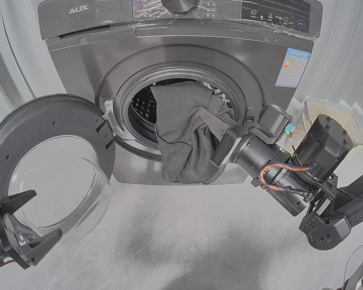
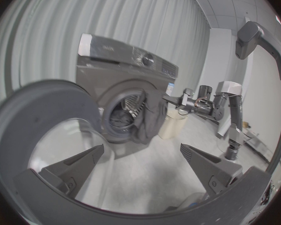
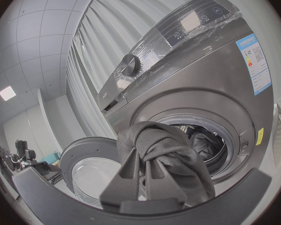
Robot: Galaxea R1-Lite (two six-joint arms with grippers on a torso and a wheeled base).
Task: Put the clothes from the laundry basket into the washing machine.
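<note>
A dark grey garment [image 1: 181, 129] hangs in front of the washing machine [image 1: 177, 41] opening, its upper part at the drum mouth and its lower part drooping past the door ring. My right gripper [image 1: 207, 115] is shut on the garment [image 3: 165, 153], just in front of the opening [image 3: 206, 141]. More dark clothes lie inside the drum [image 3: 203, 141]. My left gripper [image 1: 34, 214] stands open and holds nothing, low at the left beside the swung-open door [image 1: 48, 162]. The cream laundry basket [image 1: 339, 121] stands right of the machine, behind my right arm.
The round door [image 2: 53, 125] is swung fully open to the left, its glass bowl facing outward. Grey floor [image 1: 169, 230] lies open in front of the machine. Curtains hang behind it.
</note>
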